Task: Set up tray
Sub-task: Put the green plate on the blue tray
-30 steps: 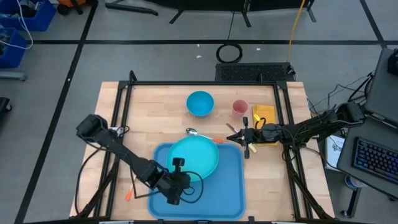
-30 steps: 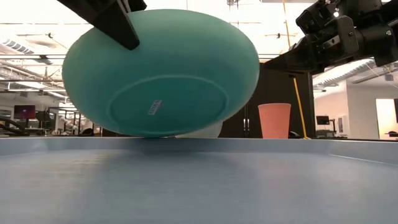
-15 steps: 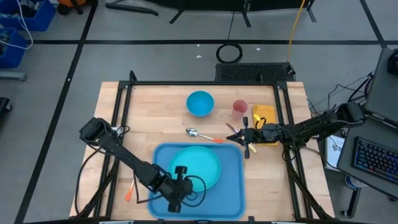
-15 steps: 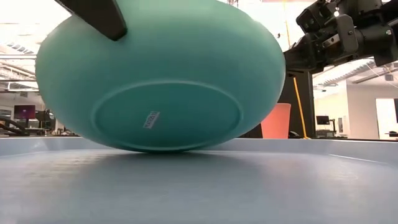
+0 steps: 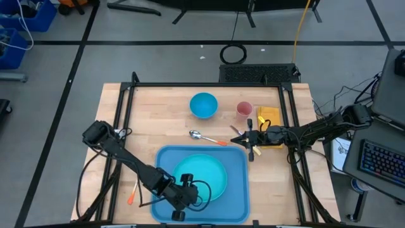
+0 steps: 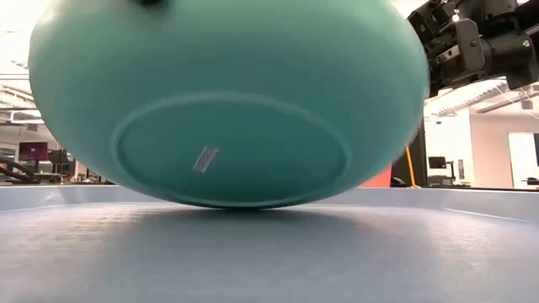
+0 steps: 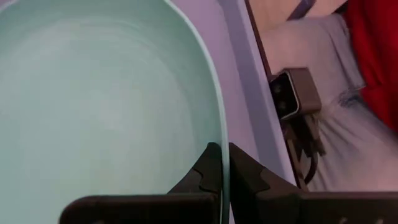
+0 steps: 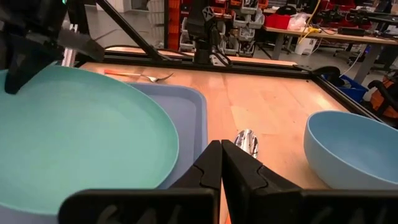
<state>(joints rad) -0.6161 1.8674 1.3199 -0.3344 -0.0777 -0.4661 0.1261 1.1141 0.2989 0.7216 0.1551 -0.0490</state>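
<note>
Left gripper: we saw the left gripper over the near-left part of the tray, its fingers pinched together on the rim of the turquoise plate — the plate's edge ran between them in the left wrist view.
Turquoise plate: it sat tilted above the tray floor, its underside facing the low camera, with only its lowest edge at or just above the floor; we could not tell whether it touched.
Tray: the blue tray lay at the near middle of the table, directly beneath the left gripper and the plate; its low rim showed beside the plate in the right wrist view.
Right gripper: the right gripper waited just beyond the tray's far-right corner, fingers pressed together and empty.
Spoon: a spoon lay on the wood just past the tray's far edge — between the tray and the blue bowl.
Far items: a pink cup stood beside the bowl, and a yellow napkin lay near the right gripper.
Left of tray: we noted an orange-handled utensil on the table by the tray's left side.
</note>
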